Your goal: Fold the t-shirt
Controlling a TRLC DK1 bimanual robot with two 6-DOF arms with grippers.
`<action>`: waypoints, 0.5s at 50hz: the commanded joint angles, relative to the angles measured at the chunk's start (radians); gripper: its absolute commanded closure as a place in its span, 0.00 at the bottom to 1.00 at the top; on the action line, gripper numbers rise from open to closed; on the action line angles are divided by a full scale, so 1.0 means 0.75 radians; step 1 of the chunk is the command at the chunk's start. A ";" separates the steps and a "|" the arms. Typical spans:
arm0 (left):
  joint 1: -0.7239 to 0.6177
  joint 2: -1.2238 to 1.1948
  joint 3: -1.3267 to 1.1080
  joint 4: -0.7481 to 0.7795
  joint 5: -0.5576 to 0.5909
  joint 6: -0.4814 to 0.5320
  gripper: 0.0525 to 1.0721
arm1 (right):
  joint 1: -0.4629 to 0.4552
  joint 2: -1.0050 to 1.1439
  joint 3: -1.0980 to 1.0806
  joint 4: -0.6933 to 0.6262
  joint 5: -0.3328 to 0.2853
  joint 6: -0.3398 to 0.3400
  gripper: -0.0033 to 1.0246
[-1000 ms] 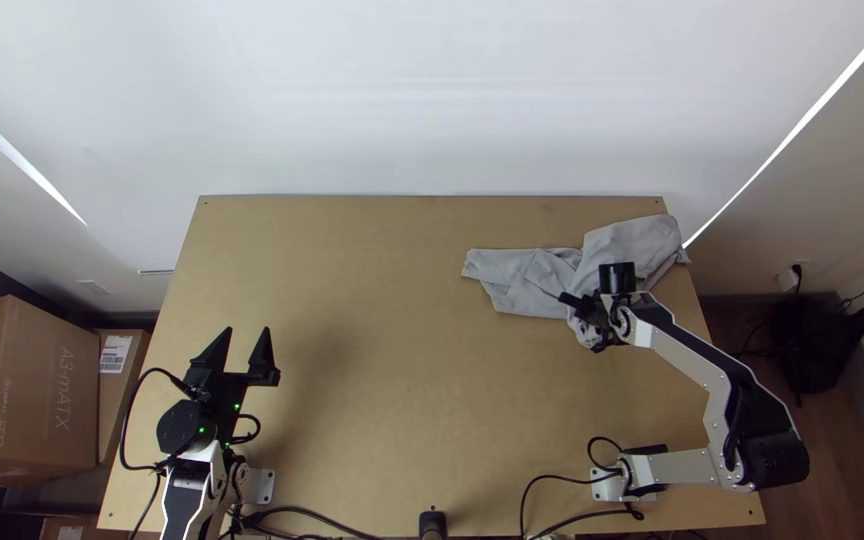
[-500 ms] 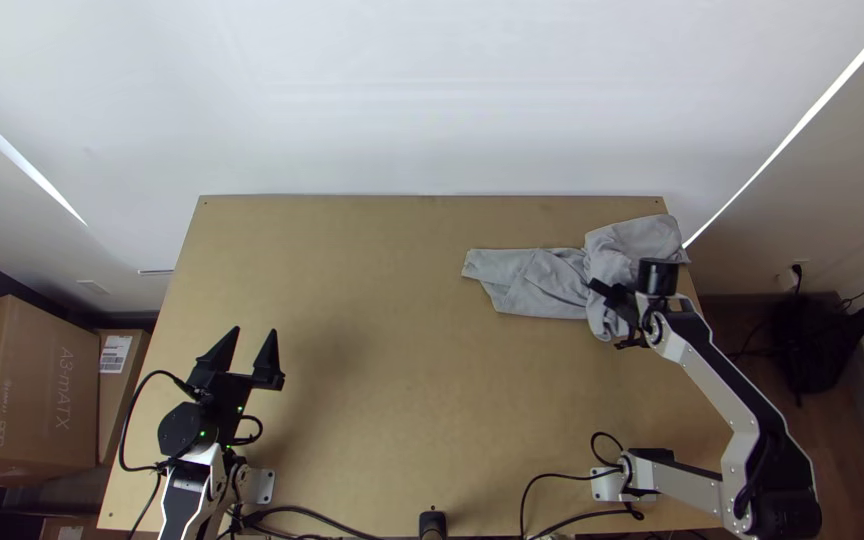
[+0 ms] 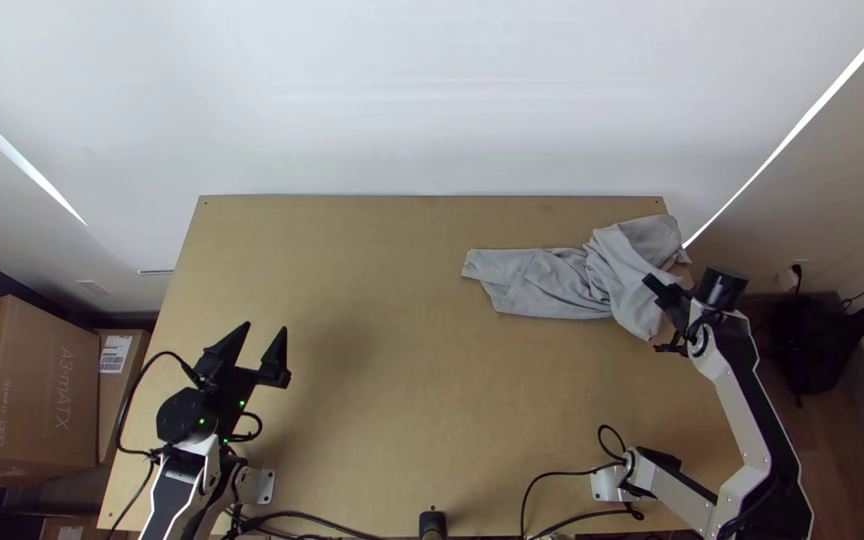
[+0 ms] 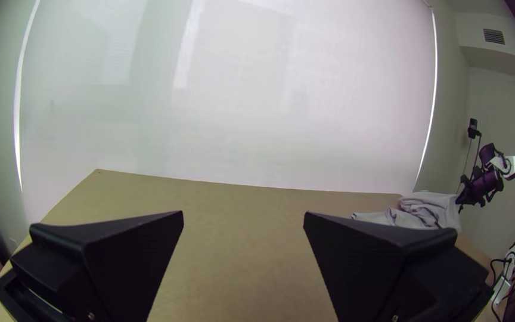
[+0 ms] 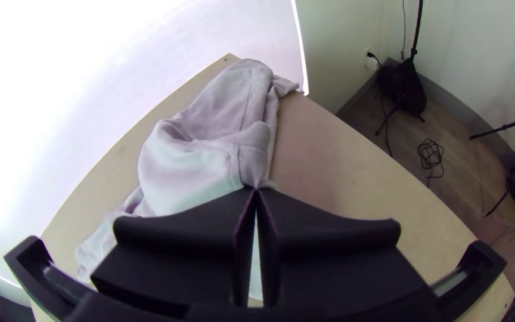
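Right hand (image 5: pixel 256 189), clenched on t-shirt (image 5: pixel 195 146), drags ribbed edge (image 5: pixel 255 146) toward table's right side (image 3: pixel 707 400); cloth bunched, likely needs spreading. Left hand (image 3: pixel 266 326) released.

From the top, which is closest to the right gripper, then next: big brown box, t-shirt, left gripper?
1. T-shirt, right at its tips
2. Left gripper, over on the left
3. Big brown box, past the table's left edge
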 commanded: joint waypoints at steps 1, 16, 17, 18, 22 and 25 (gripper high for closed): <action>-0.051 0.127 0.108 0.035 0.011 0.012 0.05 | -0.043 -0.030 -0.030 0.018 -0.006 -0.012 0.97; -0.352 0.617 0.459 -0.045 0.011 0.075 0.05 | -0.135 -0.057 -0.045 0.040 -0.006 -0.012 0.97; -0.366 0.652 0.484 -0.045 0.011 0.079 0.05 | -0.139 -0.057 -0.049 0.044 -0.006 -0.014 0.97; -0.378 0.677 0.500 -0.043 0.011 0.086 0.04 | -0.143 -0.057 -0.051 0.051 -0.006 -0.014 0.97; -0.448 0.775 0.566 -0.020 0.011 0.141 0.04 | -0.155 -0.057 -0.071 0.075 -0.006 -0.020 0.97; -0.503 0.879 0.627 -0.012 0.011 0.153 0.04 | -0.162 -0.052 -0.079 0.085 -0.006 -0.020 0.97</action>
